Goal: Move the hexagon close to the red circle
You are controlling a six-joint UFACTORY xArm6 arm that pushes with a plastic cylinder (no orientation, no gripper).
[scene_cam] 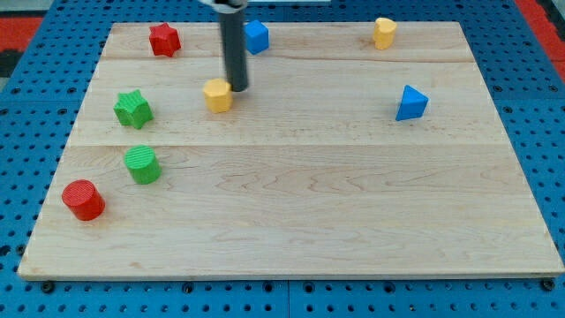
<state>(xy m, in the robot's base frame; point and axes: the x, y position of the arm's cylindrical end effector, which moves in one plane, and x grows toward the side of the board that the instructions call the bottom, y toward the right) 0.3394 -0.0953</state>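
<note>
The yellow hexagon (218,94) lies on the wooden board left of centre, in the upper half. My tip (237,88) stands right against its upper right side. The red circle (83,199) sits near the board's lower left corner, far from the hexagon, down and to the view's left.
A red star (164,39) and a blue cube (256,36) lie along the top edge, the cube partly behind the rod. Another yellow block (384,33) is at the top right. A blue triangle (410,102) is at the right. A green star (133,109) and a green cylinder (141,164) are at the left.
</note>
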